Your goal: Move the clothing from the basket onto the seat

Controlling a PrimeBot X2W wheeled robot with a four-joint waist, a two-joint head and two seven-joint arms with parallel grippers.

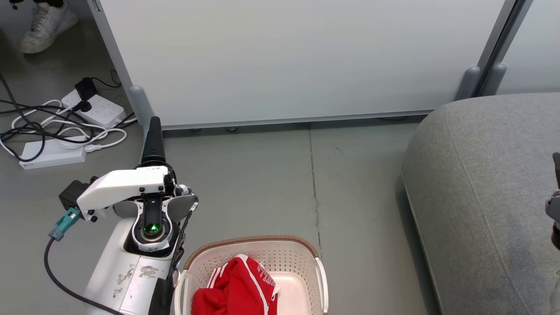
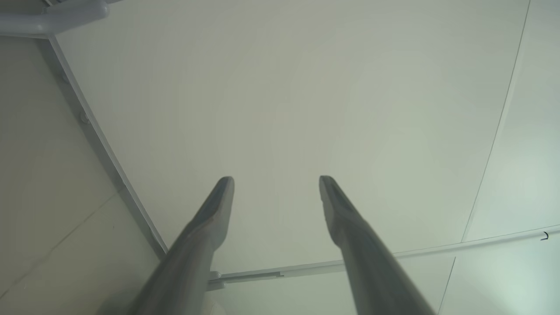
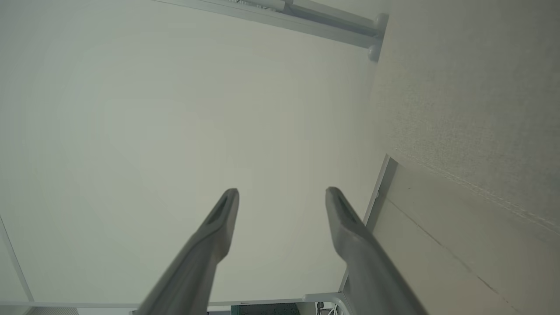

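The clothing (image 1: 238, 288), red with white stripe trim and lettering, lies bunched in the basket (image 1: 306, 253), a cream perforated tub with a brown rim at the bottom centre of the head view. To the right is the seat (image 1: 490, 197), a large grey cushion, which also shows as grey fabric in the right wrist view (image 3: 472, 109). My left gripper (image 1: 154, 120) points up toward the wall, left of the basket and above it. Its fingers stand open and empty (image 2: 275, 181). My right gripper (image 3: 282, 192) is open too, holding nothing, beside the seat.
A white partition panel (image 1: 306, 57) with grey posts (image 1: 470, 81) closes off the far side. Power strips and tangled cables (image 1: 65, 127) lie on the floor at the upper left. A person's white shoe (image 1: 46, 24) is beyond them. Grey floor (image 1: 350, 183) separates basket and seat.
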